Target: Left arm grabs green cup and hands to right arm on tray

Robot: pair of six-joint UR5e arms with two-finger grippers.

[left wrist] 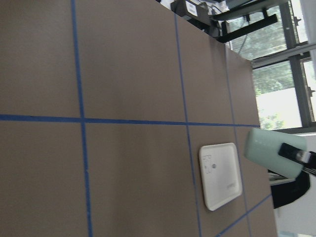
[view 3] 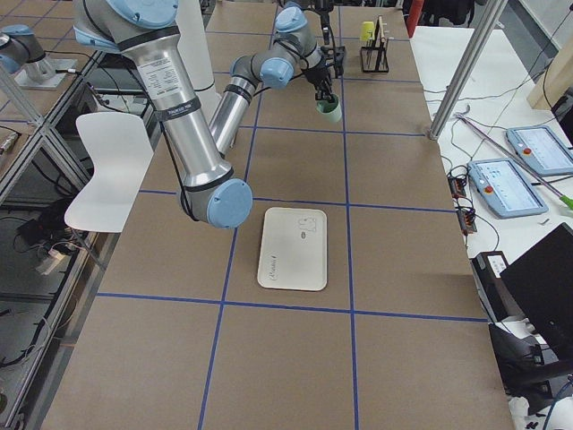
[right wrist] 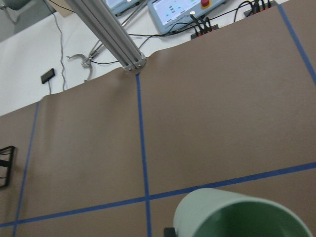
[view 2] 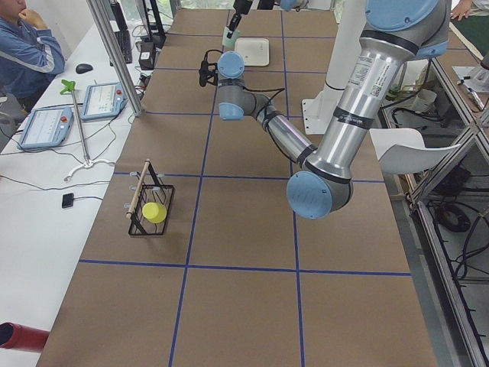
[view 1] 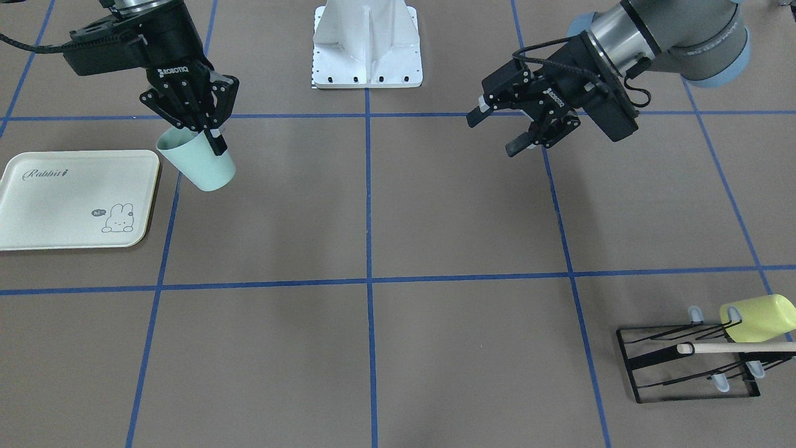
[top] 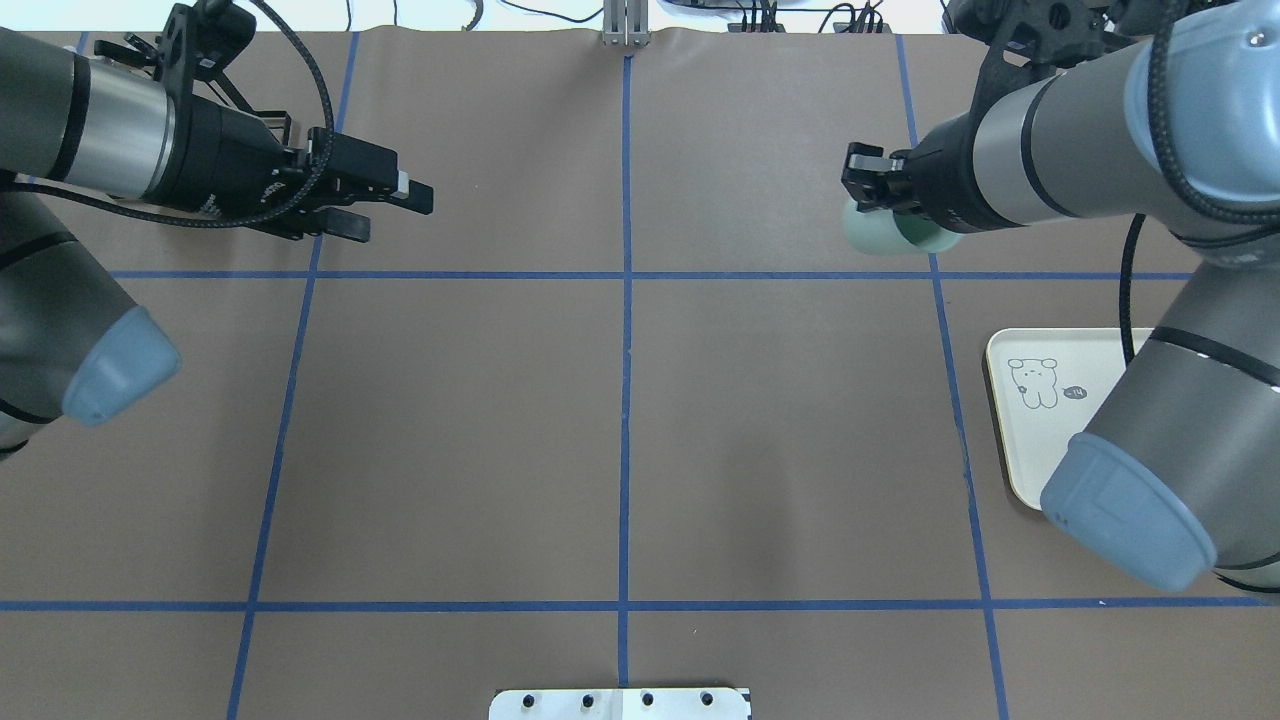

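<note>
The pale mint-green cup [view 1: 200,164] hangs tilted in my right gripper [view 1: 209,140], which is shut on its rim, one finger inside. It is in the air just beside the tray [view 1: 74,199], not over it. The cup also shows in the overhead view [top: 880,232], the right wrist view [right wrist: 237,217] and the left wrist view [left wrist: 274,152]. The cream tray with the rabbit drawing lies flat and bare [top: 1040,400]. My left gripper [view 1: 497,132] is open and empty, far from the cup across the table [top: 390,210].
A black wire rack [view 1: 690,367] holds a yellow-green cup [view 1: 758,317] and a wooden stick near the table's far corner on my left side. The white robot base [view 1: 367,46] stands between the arms. An operator [view 2: 23,46] sits beyond the table edge.
</note>
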